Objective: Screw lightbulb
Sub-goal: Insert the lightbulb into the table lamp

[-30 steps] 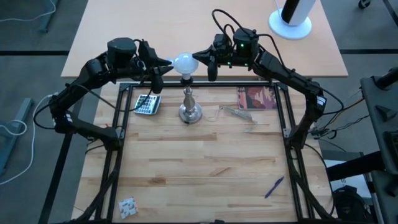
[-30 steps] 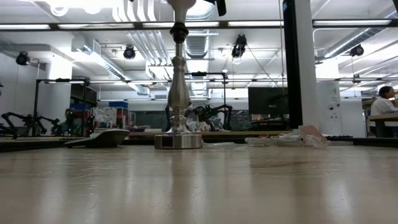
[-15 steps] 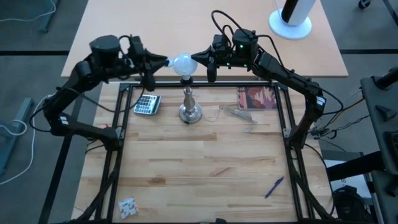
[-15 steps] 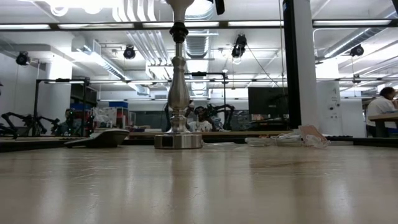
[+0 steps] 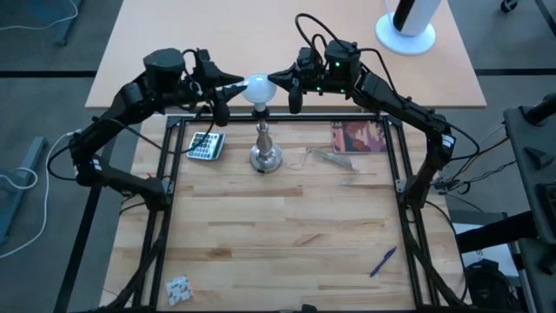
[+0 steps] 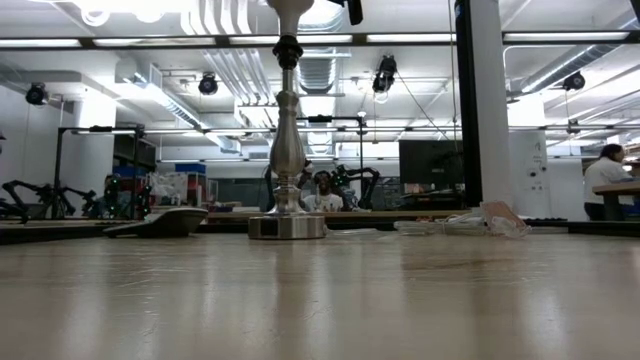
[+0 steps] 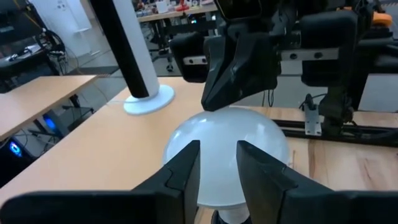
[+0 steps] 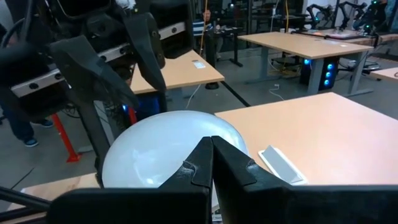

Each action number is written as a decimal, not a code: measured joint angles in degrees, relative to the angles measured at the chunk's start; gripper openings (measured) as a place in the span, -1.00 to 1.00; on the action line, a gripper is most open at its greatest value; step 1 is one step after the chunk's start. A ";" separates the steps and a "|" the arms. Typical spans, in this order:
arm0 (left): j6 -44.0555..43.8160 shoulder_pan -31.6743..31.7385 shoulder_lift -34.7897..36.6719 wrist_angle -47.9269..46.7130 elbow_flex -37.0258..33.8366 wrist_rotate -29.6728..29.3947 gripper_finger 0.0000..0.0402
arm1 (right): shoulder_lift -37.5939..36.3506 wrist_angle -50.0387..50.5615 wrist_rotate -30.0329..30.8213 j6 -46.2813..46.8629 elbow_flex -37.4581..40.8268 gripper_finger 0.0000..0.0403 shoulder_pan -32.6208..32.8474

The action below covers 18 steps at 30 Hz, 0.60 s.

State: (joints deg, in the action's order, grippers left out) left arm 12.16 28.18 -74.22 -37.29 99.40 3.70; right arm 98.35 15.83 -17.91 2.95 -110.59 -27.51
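Observation:
The white frosted lightbulb (image 5: 257,88) sits by its base in the black socket on top of the silver stand (image 5: 265,149), which stands on its round foot at the table's far middle. The low view shows the stand (image 6: 286,150) and only the bulb's lower end (image 6: 290,6). My left gripper (image 5: 236,87) is at the bulb's left side, fingers level and a little apart. My right gripper (image 5: 276,80) is shut at the bulb's right side. Both wrist views show the bulb's dome (image 7: 227,149) (image 8: 168,152) just past the fingers. My left gripper's fingertips (image 7: 186,168) stand level against the bulb's left side, coming from the table's left; I cannot tell whether they touch the glass. My right gripper's shut fingertips (image 8: 211,155) lie against the bulb's upper right side (image 7: 217,112), level, from the table's right. The bulb stays upright in the socket.
A calculator (image 5: 206,145) lies left of the stand. Clear plastic wrapping (image 5: 330,159) and a reddish booklet (image 5: 358,136) lie to its right. A blue pen (image 5: 382,261) and a small white piece (image 5: 178,289) lie near the front. A white cylinder on a round base (image 5: 406,26) stands far right.
My left gripper has drawn back from the bulb toward the table's left, then come back to the bulb's left side. The bulb, the stand and my right gripper have stayed in place.

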 joint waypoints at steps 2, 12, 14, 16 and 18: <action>-0.35 0.01 0.00 -0.01 -0.15 0.00 -0.52 | 0.00 0.05 0.02 -0.01 0.07 -1.00 0.00; -1.77 0.49 0.06 -0.52 -1.73 0.04 -0.64 | 0.00 -0.21 0.11 -1.39 0.13 -1.00 -0.02; -2.33 0.51 0.22 -0.02 -2.66 0.05 -0.66 | 0.00 -0.31 0.09 -1.43 0.13 -1.00 -0.02; -2.61 0.49 0.31 0.18 -3.37 0.17 -0.68 | 0.00 -0.30 0.07 -1.48 0.14 -1.00 -0.02; -2.58 0.49 0.31 0.29 -3.67 0.17 -0.70 | 0.00 -0.32 -0.03 -1.42 0.13 -1.00 -0.02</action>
State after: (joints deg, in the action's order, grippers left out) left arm 9.58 28.67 -73.91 -37.00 95.73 3.88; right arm 98.35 15.51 -17.94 1.53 -110.45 -27.53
